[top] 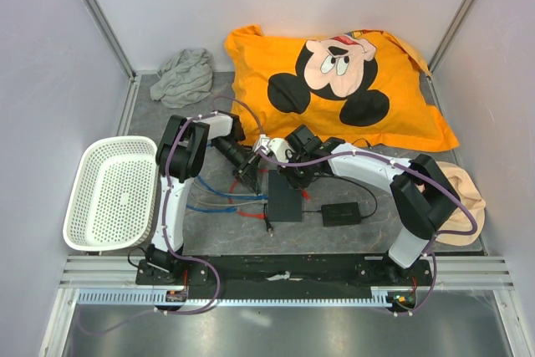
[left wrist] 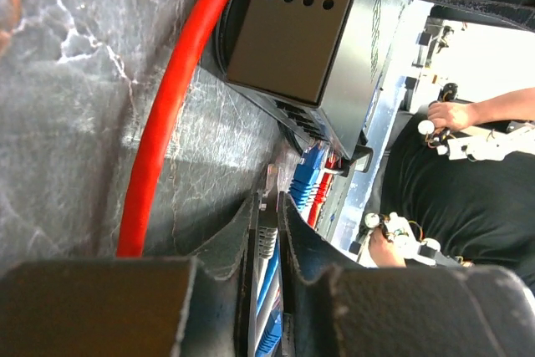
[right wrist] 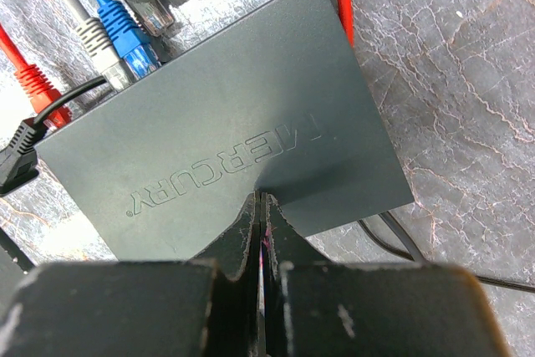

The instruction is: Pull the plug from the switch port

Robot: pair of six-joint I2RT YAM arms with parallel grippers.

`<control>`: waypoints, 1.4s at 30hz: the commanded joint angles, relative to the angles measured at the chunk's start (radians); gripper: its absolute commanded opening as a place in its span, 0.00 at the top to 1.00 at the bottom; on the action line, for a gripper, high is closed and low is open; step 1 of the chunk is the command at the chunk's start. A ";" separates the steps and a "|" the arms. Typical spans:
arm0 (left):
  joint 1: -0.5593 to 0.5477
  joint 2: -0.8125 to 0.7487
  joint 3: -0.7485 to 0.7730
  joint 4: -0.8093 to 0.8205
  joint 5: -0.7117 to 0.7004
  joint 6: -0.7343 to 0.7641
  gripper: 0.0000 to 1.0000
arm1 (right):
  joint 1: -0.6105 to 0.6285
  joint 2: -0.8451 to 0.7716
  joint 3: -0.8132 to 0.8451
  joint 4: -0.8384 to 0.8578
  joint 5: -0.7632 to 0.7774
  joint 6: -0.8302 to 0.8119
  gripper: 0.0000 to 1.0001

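The switch (right wrist: 226, 123) lay flat on the table (right wrist: 468, 56) between the two arms, with its socket edge towards the left arm and a power brick (top: 341, 213) near its other side. The right gripper (right wrist: 261, 202) was pressed together, its tips resting on the switch's top face. The left gripper (left wrist: 267, 206) pinched a grey-booted plug (left wrist: 266, 240) at the socket edge. Whether that plug sat in its port could not be told. A blue plug (right wrist: 134, 48) and a red plug (right wrist: 35, 85) occupied neighbouring sockets.
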 commanded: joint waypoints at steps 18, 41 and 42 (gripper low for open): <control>0.094 -0.069 0.149 0.031 -0.120 -0.021 0.99 | -0.003 0.053 -0.030 -0.081 0.072 -0.016 1.00; 0.322 -0.257 -0.031 0.471 -0.331 -0.377 0.98 | -0.002 0.042 -0.038 -0.068 0.084 -0.016 1.00; 0.325 -0.262 -0.032 0.482 -0.333 -0.386 0.99 | -0.002 0.040 -0.038 -0.068 0.084 -0.016 1.00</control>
